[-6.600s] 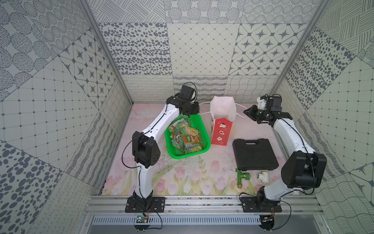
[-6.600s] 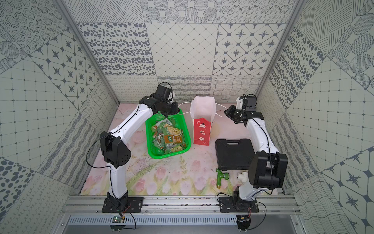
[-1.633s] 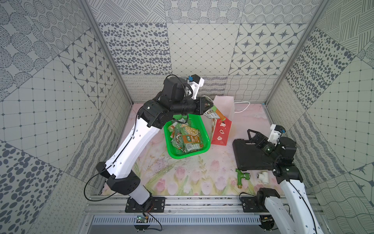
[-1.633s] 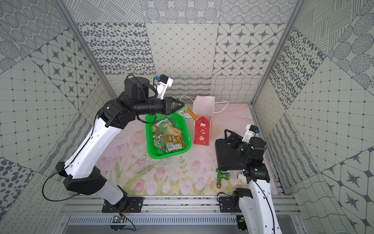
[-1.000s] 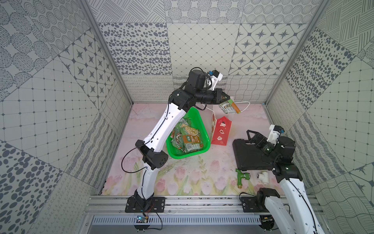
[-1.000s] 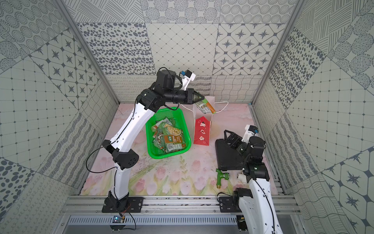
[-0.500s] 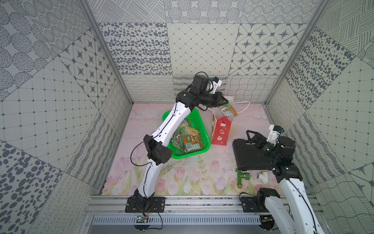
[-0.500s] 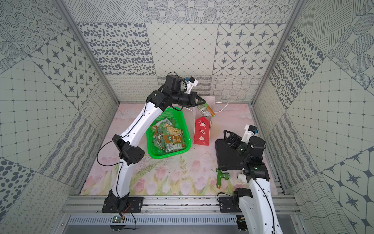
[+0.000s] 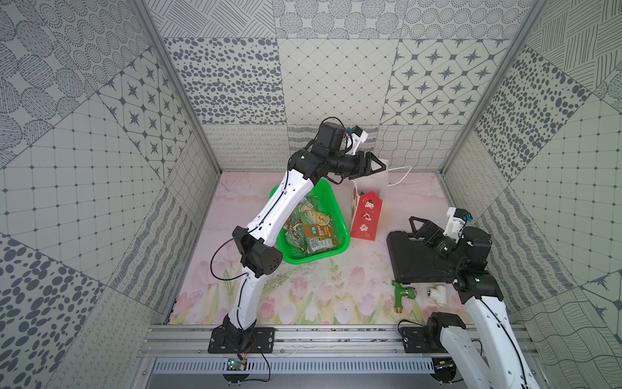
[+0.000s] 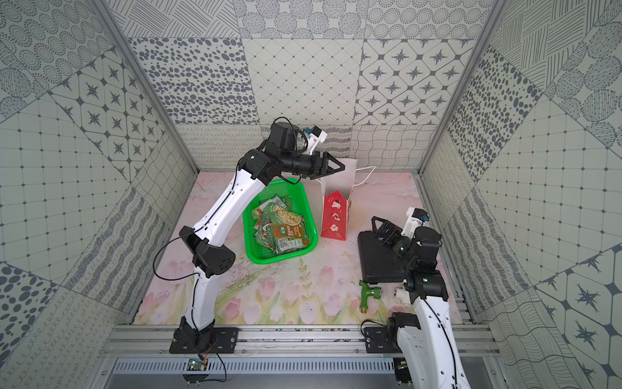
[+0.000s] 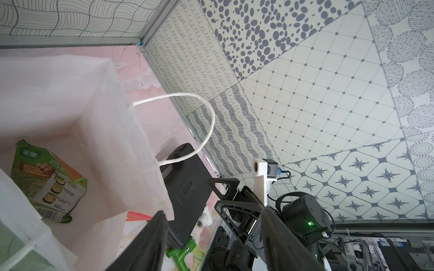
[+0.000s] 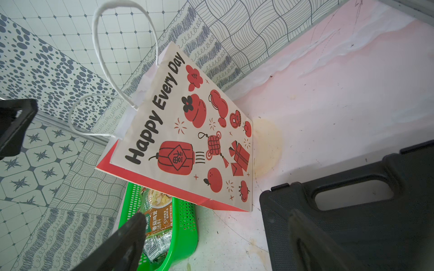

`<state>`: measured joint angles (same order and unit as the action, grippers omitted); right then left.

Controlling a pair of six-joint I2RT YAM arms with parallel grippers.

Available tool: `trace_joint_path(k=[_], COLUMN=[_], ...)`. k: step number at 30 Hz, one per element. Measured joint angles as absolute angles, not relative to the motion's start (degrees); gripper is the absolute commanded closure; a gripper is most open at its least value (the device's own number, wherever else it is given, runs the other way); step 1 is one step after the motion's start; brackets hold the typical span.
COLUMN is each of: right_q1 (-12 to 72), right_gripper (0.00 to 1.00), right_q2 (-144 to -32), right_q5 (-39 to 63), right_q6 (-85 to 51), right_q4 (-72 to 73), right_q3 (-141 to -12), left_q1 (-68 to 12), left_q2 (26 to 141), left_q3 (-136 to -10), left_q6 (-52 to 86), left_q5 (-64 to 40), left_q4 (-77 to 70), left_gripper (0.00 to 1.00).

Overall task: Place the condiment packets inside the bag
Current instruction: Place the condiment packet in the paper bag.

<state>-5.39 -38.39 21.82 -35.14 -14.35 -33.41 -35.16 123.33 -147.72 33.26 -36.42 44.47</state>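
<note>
The bag [image 9: 365,215] [image 10: 335,215] stands upright behind the middle of the table, red-fronted, its white mouth open. My left gripper [image 9: 374,165] [image 10: 337,167] hovers over that mouth, open and empty. In the left wrist view one green and orange condiment packet [image 11: 47,180] lies on the bag's white floor, below the gripper [image 11: 213,218]. Several more condiment packets [image 9: 313,229] [image 10: 282,229] are heaped in the green basket [image 9: 316,259]. My right gripper [image 9: 420,227] [image 12: 216,225] hangs open over the black case, clear of the bag [image 12: 187,131].
The black plastic case [image 9: 414,259] [image 12: 352,211] lies flat to the right of the bag. A green tap fitting [image 9: 402,294] and a white pipe fitting [image 9: 437,292] lie in front of it. The bag's cord handle [image 11: 206,131] loops out to the right.
My left gripper, which carried a packet over the bag's mouth, has opened; the packet now lies inside the bag. The right arm has moved toward the front and its gripper has opened.
</note>
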Motion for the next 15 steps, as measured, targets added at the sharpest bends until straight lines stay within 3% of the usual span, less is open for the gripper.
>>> trace_joint_path(k=[9,15], right_q1=[-5.4,-5.4], right_gripper=[0.03,0.03], right_q2=[-38.9,-38.9], right_q5=[21.8,22.8], right_q6=[-35.2,-35.6], right_q4=[-14.4,-14.3], right_q3=[-33.4,-33.4], left_q1=[-37.5,-37.7], left_q2=[109.0,96.2], left_q3=[-130.1,-110.3], left_q6=[29.2,28.3], left_q5=[-30.2,-24.2], left_q4=[45.0,43.0], left_gripper=[0.03,0.01])
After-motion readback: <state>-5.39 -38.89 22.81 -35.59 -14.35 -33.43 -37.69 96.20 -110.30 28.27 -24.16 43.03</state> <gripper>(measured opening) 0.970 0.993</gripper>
